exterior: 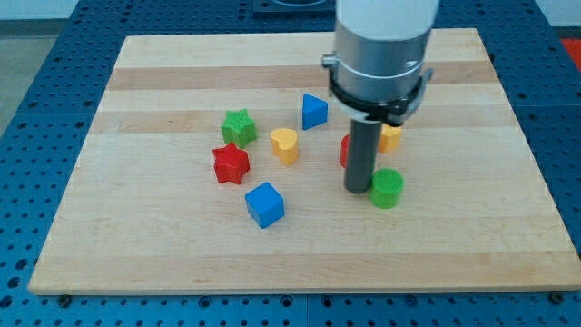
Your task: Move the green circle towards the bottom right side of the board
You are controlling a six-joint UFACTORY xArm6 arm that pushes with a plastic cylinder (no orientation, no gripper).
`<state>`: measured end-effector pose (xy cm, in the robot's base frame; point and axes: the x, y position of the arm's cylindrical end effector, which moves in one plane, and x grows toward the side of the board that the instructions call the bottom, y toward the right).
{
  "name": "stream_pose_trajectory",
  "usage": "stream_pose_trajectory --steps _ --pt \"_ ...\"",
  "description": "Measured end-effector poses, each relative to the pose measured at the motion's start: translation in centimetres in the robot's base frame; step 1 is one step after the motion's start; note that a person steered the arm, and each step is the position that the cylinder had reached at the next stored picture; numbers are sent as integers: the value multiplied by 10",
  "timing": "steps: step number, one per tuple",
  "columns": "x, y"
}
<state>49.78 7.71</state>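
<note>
The green circle (387, 188) is a short green cylinder standing right of the board's middle. My tip (358, 190) is the lower end of the dark rod, resting on the board just to the view's left of the green circle, touching or almost touching it. The rod and the arm's grey body above it hide part of a red block (345, 151) and part of a yellow block (391, 137) behind them.
A green star (239, 126), a red star (231, 163), a yellow heart-like block (284, 144), a blue triangle (314, 111) and a blue cube (265, 203) lie left of my tip. The wooden board (454, 254) rests on a blue perforated table.
</note>
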Motion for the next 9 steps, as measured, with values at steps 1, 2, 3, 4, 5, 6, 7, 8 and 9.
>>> stream_pose_trajectory --steps 1,2,3,4,5,6,7,8,9 --pt "3 33" --pt "25 61" --pt "40 76" --pt "37 76" --pt "16 81" --pt "30 103" --pt "49 103" --pt "49 103" --pt "49 66"
